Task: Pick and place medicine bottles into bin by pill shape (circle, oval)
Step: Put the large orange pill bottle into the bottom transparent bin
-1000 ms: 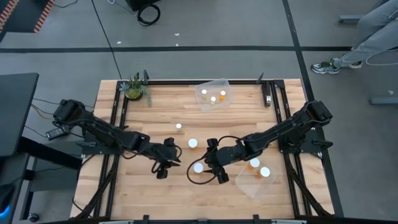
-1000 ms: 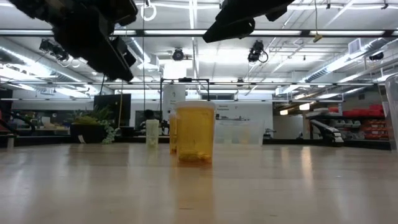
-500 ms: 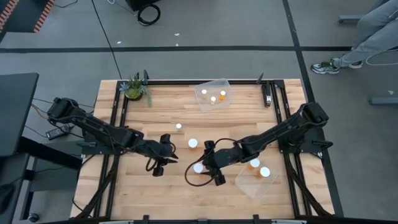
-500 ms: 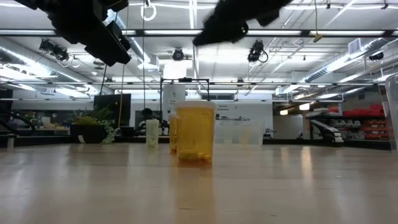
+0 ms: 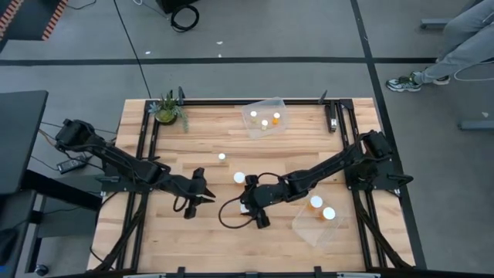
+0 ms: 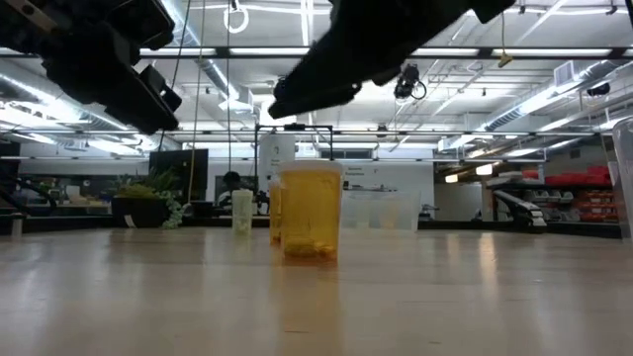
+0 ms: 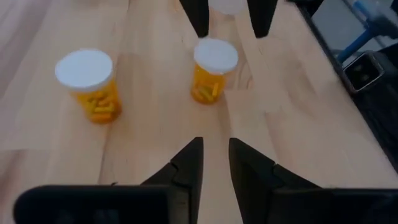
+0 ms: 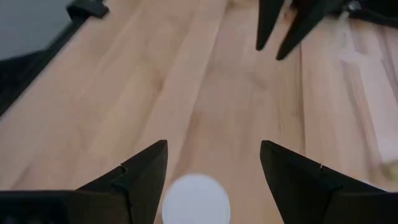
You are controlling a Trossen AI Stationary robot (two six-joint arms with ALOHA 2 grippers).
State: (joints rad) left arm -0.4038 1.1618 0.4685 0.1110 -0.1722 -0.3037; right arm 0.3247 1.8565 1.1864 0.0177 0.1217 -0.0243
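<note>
One bottle (image 8: 196,198) sits between the wide-spread right claw (image 8: 213,163) fingers at frame bottom: descend centred, then close; left claw (image 7: 214,163), narrow and empty, waits.

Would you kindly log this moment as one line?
right gripper: open over bottle | left gripper: empty, beside | far bin: three bottles

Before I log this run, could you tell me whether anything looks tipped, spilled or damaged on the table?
Nothing stands out: the loose medicine bottles stand upright with caps on, and both clear bins sit flat.
</note>
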